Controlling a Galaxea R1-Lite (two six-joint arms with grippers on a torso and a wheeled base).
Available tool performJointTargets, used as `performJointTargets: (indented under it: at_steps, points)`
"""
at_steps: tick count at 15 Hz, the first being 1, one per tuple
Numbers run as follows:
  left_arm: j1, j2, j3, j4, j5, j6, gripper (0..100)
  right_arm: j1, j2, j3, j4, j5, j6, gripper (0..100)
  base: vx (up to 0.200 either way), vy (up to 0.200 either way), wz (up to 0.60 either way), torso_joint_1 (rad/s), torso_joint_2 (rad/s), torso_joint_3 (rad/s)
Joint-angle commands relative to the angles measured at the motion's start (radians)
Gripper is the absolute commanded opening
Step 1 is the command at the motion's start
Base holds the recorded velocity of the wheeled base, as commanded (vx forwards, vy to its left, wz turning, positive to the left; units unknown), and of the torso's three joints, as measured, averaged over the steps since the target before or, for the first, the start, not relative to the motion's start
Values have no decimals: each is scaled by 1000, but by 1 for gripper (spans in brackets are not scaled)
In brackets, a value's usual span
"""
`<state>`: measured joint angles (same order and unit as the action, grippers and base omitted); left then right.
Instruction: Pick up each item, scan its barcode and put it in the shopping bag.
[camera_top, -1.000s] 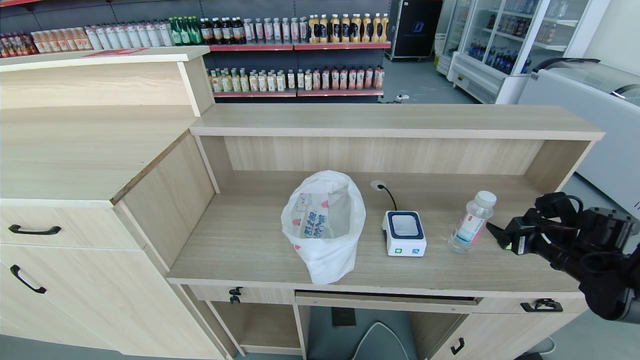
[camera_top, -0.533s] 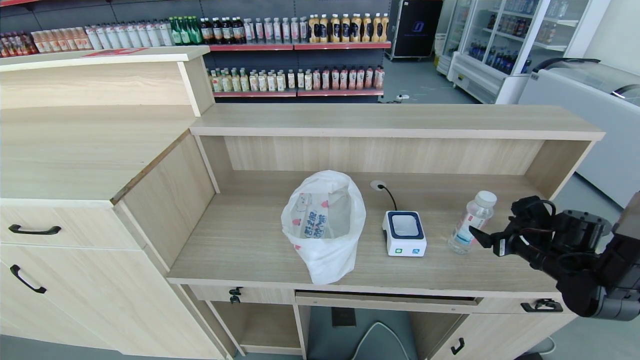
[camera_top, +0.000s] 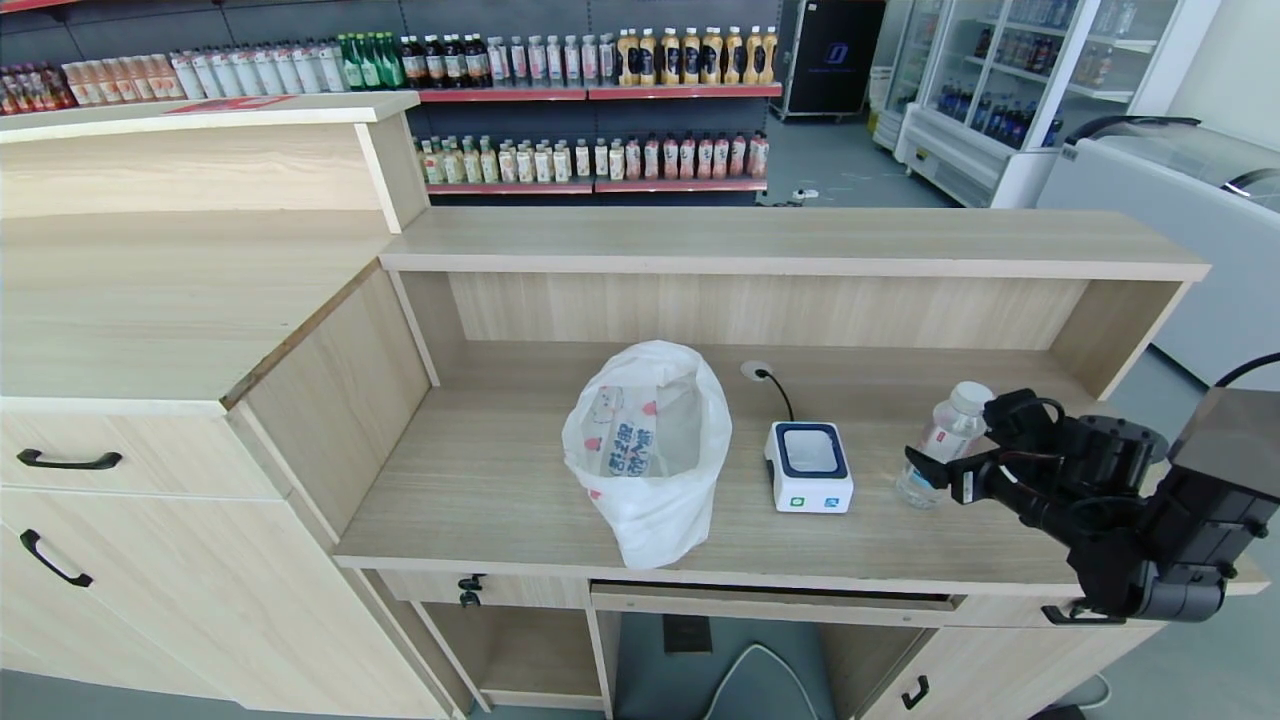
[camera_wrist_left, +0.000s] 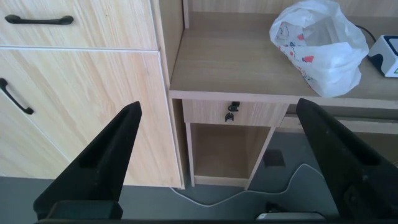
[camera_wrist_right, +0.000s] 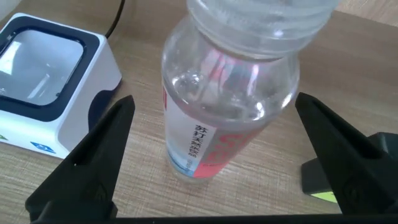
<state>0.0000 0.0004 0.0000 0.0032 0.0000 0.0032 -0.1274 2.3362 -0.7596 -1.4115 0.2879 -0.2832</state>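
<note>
Left tool (camera_wrist_left: 217, 106): fingers spread wide, gripping nothing. It hangs high off the counter's (camera_top: 480, 480) left front corner, facing the drawer fronts (camera_wrist_left: 81, 25) and the open space under the counter.

Shopping bag (camera_top: 647, 450): white plastic, standing on the counter left of centre, mouth open upward. Coloured print shows on its side; cannot tell whether that is the bag itself or something in it.

Scanner (camera_top: 808, 465): small white box with a dark-framed window on top, just right of the bag and apart from it. Its black cable (camera_top: 778, 393) runs back to a hole in the counter.

Bottle (camera_top: 935, 445): clear, white cap, red and white label. It stands upright on the counter right of the scanner, not lifted.

Right tool (camera_wrist_right: 214, 102): open, one finger on each side of the bottle at about label height. Gaps show on both sides in the right wrist view, so no grip.

Behind the counter: shelves of drinks (camera_top: 590, 60).
</note>
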Motion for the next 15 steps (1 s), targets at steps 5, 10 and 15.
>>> performJointTargets:
  at_steps: [5,10,15]
  points:
    - [0,0,0,0,0,0,100,37,55,-43,-1,4,-25,100,0,0,0,0,0,0]
    - [0,0,0,0,0,0,100,55,81,-98,0,2,-40,100,0,0,0,0,0,0]
    - [0,0,0,0,0,-2,100,52,97,-129,14,8,-45,100,0,0,0,0,0,0]
